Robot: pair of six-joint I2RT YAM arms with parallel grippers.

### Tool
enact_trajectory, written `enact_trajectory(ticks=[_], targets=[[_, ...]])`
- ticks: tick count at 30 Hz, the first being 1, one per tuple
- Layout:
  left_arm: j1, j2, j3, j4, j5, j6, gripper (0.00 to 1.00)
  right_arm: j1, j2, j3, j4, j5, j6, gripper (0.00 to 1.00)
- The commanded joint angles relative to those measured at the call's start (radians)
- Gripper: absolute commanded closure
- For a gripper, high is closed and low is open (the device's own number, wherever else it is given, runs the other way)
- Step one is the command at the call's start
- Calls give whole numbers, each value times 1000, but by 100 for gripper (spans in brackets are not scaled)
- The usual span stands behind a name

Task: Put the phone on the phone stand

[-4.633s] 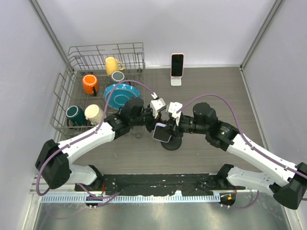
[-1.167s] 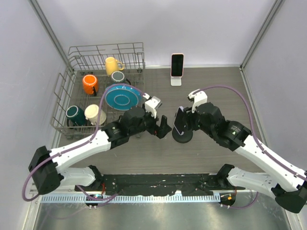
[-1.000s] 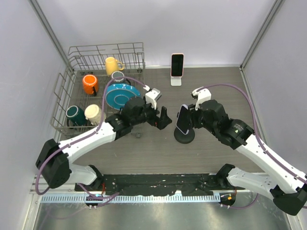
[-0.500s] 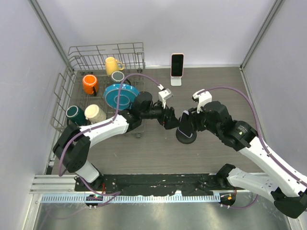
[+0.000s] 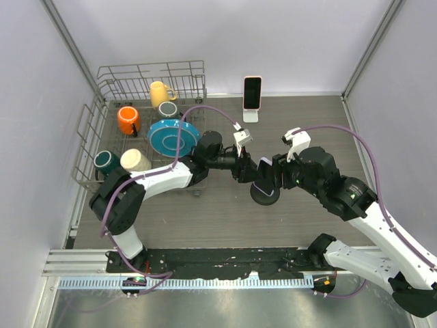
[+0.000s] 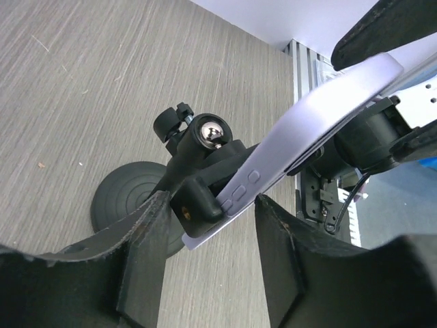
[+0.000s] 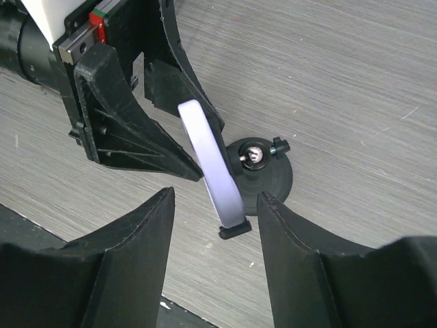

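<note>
A lavender phone [image 5: 263,172] stands tilted in the cradle of a black phone stand [image 5: 265,195] with a round base, mid-table. In the left wrist view the phone [image 6: 321,109] rests against the stand's clamp [image 6: 205,171]. In the right wrist view its lower edge [image 7: 213,164] sits in the stand's lip. My left gripper [image 5: 250,168] is open at the phone's left side, its jaws apart below the clamp [image 6: 212,263]. My right gripper [image 5: 275,175] is open at the phone's right side, its jaws either side of the phone without touching it [image 7: 215,239].
A second phone [image 5: 252,91] stands on a white stand [image 5: 250,115] at the back. A wire dish rack [image 5: 102,109] at the left holds a blue plate [image 5: 169,136] and several mugs. The table's near edge shows in the left wrist view [image 6: 304,184].
The stand with the phone has shifted right across the table. My left arm has stretched right after it. My right gripper has drawn back slightly to the right.
</note>
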Motion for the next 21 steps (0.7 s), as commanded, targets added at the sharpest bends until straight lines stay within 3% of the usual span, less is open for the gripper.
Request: enact_trajectory(ticks=[1, 3, 4, 8, 14, 18, 19, 21], targets=[[-10, -32, -7, 117, 11, -17, 49, -4, 0, 57, -3, 10, 127, 41], [-23, -49, -42, 131, -21, -35, 54, -4, 18, 74, -41, 11, 159, 40], [-27, -68, -54, 158, -47, -43, 57, -4, 34, 89, -57, 14, 183, 33], [-61, -97, -110, 197, -132, -92, 87, -4, 34, 121, -109, 42, 240, 29], [-144, -166, -191, 243, -305, -109, 99, -4, -34, 118, -164, 160, 310, 18], [-168, -186, -206, 249, -343, -114, 98, -4, -28, 122, -213, 207, 323, 16], [-168, -189, -206, 246, -345, -115, 93, -4, -26, 123, -222, 226, 323, 15], [-168, -200, -211, 234, -351, -125, 72, -4, -35, 106, -203, 186, 285, 13]])
